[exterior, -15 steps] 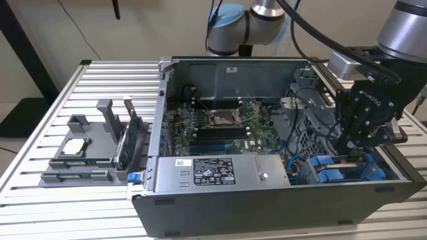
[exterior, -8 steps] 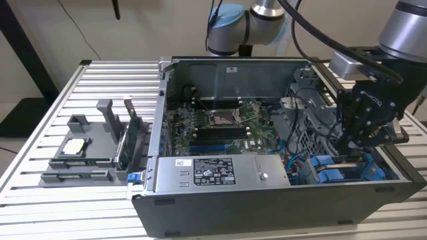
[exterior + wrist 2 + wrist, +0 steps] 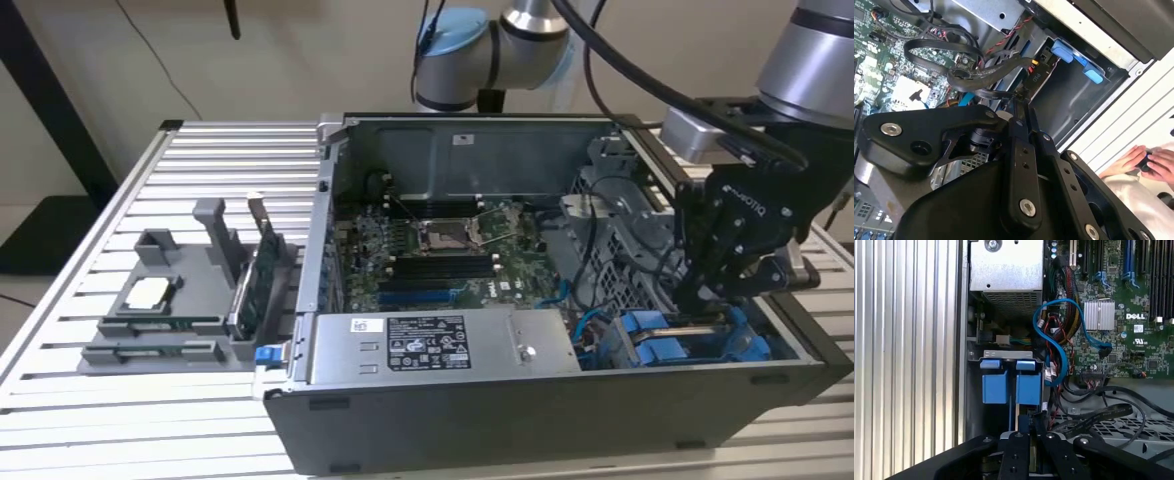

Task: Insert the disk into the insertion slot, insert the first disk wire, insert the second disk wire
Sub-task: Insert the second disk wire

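- The disk point(image 3: 1006, 387), shown by its blue carrier tabs, sits inside the insertion slot point(image 3: 974, 390), in the computer case point(image 3: 534, 420) corner next to the power-supply box point(image 3: 427, 345).
- The tool point(image 3: 703, 305) hangs directly above the slot. Its fingers point(image 3: 1019, 450) are drawn close together, pointing at the blue tabs. Whether they pinch anything between them cannot be told.
- A dark flat cable point(image 3: 984, 75) and a blue wire point(image 3: 1054, 335) loop beside the slot, between it and the motherboard point(image 3: 441, 250).
- Risk: the loose cables lie near the tool's path; a finger could snag one and tug its connector.
- Risk: an off-centre push on the carrier could jam the disk against the slot wall.
- The case rests on the slatted tabletop point(image 3: 160, 410), with a grey parts fixture point(image 3: 174, 310) beside it on the exterior view's left.
- A person's hands point(image 3: 1149, 162) are visible beyond the case.
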Controlling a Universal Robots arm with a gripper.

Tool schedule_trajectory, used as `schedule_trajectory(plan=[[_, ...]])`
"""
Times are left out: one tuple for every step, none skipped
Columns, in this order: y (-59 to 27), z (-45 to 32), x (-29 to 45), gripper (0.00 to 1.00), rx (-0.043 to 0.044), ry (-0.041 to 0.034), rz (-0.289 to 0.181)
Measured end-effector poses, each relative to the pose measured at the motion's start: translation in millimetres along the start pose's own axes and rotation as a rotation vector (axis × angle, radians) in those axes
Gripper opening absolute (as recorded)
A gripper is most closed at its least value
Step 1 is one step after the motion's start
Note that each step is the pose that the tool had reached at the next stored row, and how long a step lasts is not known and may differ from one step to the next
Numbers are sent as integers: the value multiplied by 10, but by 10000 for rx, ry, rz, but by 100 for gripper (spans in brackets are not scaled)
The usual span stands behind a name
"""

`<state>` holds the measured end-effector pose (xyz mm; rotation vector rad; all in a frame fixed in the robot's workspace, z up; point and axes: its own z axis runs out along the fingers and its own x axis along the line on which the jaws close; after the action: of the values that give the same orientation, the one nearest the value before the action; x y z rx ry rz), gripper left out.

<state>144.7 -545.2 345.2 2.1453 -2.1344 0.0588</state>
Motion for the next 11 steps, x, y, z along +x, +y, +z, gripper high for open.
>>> schedule_trajectory(plan=[[-1, 4, 0, 15, -3, 20, 1], [-2, 9, -1, 15, -4, 36, 3], [-2, 14, -1, 15, -5, 50, 4], [-2, 18, -2, 15, -5, 62, 5], [-3, 21, -2, 15, -6, 71, 6], [-3, 23, -2, 15, -7, 77, 6], [-3, 26, -3, 15, -7, 80, 6], [-4, 28, -3, 15, -7, 80, 6], [-4, 31, -3, 15, -7, 80, 6], [-5, 33, -3, 15, -8, 78, 6], [-6, 33, -4, 15, -8, 77, 6]])
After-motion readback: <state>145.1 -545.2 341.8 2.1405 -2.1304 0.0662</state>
